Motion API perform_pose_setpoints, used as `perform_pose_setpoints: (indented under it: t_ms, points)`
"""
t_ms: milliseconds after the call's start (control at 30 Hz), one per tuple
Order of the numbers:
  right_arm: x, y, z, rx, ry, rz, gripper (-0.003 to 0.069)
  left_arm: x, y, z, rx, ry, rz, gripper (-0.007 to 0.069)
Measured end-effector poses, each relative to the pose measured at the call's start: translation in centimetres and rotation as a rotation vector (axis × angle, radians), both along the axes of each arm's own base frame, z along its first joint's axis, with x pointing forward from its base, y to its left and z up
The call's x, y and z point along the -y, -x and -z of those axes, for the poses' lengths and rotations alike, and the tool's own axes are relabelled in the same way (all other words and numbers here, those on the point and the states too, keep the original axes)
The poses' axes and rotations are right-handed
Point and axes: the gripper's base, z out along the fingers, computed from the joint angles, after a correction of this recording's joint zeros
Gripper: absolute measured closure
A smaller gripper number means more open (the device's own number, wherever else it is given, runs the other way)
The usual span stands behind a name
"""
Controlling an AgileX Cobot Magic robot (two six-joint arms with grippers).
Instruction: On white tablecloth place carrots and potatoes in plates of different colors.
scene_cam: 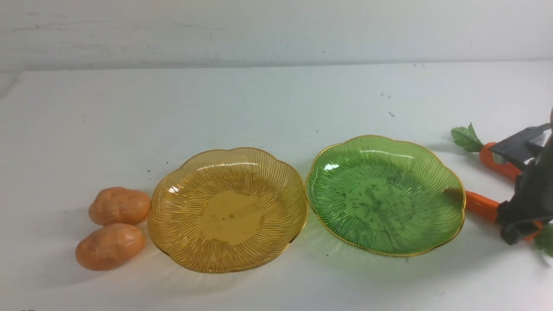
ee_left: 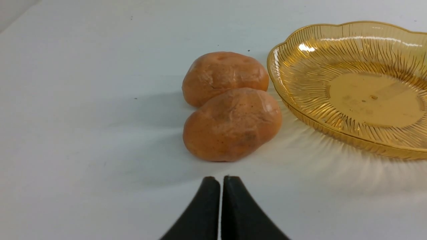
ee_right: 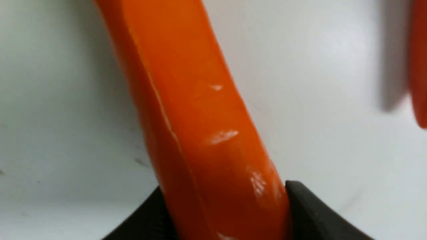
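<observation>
- Pressed together and holding nothing: left pincer, well above the table, just short of the nearer potato.
- Side by side and touching: nearer potato and farther potato, lying just left of the amber plate.
- Mid-table, rims almost meeting: amber plate and green plate.
- Clamped across the nearer carrot: right pincer, with the carrot's pointed end at the green plate's right rim.
- Just behind, partly hidden by the arm: farther carrot, leafy top toward the green plate.
</observation>
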Motion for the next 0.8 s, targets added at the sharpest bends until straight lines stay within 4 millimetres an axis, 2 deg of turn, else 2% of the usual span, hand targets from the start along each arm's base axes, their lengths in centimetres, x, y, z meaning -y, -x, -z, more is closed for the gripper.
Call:
perform_pose_setpoints:
  t_ms: [100, 167, 233, 333, 367, 533, 667, 800]
  points:
    - [0.8, 0.0, -3.6, 0.039, 0.095, 0.051, 0.0289, 0.0, 0.0, 0.0, 0.000, 0.000, 0.000, 0.0627]
    - [0.8, -0.1, -6.6, 0.118, 0.090, 0.123, 0.0289, 0.0, 0.0, 0.0, 0.000, 0.000, 0.000, 0.0627]
    - [-0.2, -0.3, -9.6, 0.216, -0.008, 0.189, 0.0289, 0.0, 0.0, 0.0, 0.000, 0.000, 0.000, 0.0627]
    - [-2.5, -0.6, -10.9, 0.263, -0.165, 0.215, 0.0289, 0.0, 0.0, 0.0, 0.000, 0.000, 0.000, 0.0627]
    - [-4.2, -0.9, -10.8, 0.276, -0.236, 0.204, 0.0289, 0.0, 0.0, 0.0, 0.000, 0.000, 0.000, 0.0627]
    - [-9.1, -2.1, -8.5, 0.250, -0.362, 0.152, 0.0289, 0.0, 0.0, 0.0, 0.000, 0.000, 0.000, 0.0627]
    - [-12.2, -2.7, -6.2, 0.219, -0.369, 0.086, 0.0289, 0.0, 0.0, 0.0, 0.000, 0.001, 0.000, 0.0627]
    - [-13.8, -3.1, -4.5, 0.209, -0.353, 0.040, 0.0289, 0.0, 0.0, 0.0, 0.000, 0.002, 0.000, 0.0627]
